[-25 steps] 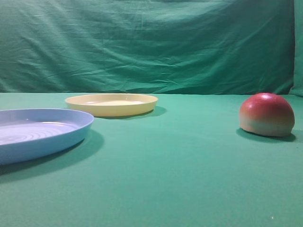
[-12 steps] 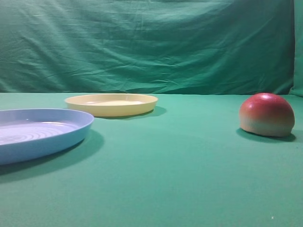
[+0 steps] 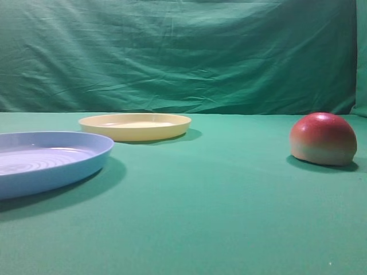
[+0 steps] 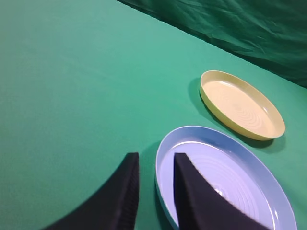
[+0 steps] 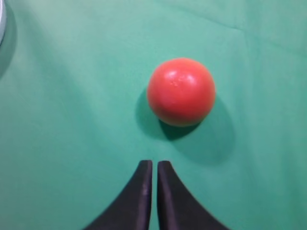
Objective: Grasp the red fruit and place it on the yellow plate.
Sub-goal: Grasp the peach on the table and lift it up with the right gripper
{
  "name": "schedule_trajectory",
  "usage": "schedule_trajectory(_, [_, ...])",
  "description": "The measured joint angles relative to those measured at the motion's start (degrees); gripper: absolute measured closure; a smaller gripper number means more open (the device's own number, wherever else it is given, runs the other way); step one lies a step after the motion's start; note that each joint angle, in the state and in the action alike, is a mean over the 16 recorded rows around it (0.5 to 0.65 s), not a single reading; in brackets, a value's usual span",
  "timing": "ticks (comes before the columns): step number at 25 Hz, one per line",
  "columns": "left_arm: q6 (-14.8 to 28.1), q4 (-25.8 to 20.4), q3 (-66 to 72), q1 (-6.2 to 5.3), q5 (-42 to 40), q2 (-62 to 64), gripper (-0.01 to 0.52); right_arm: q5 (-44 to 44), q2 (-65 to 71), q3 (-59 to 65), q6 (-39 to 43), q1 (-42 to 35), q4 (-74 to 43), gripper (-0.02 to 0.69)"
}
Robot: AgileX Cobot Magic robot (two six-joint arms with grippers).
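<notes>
While our right gripper (image 5: 150, 167) hangs above the table (image 3: 218, 212) with fingers pressed shut and empty, the red fruit (image 5: 181, 91) sits just ahead, well apart from the yellow plate (image 3: 135, 126). Our left gripper (image 4: 154, 163), fingers slightly parted, hovers over the blue plate's (image 4: 230, 177) rim.
</notes>
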Motion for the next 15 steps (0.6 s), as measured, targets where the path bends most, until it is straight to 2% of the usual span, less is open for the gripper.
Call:
schedule_trajectory(3, [0.0,0.0,0.0,0.0,0.0,0.0,0.357,-0.1,4.6,-3.5,3.7,3.0,-4.7,0.644])
schedule_trajectory(6, [0.0,0.0,0.0,0.0,0.0,0.0,0.357,-0.2,8.8,-6.2,6.9,5.1,-8.8,0.575])
schedule_trajectory(15, [0.0,0.0,0.0,0.0,0.0,0.0,0.357,-3.2,18.3,-9.8,9.3,7.1,-12.1,0.22])
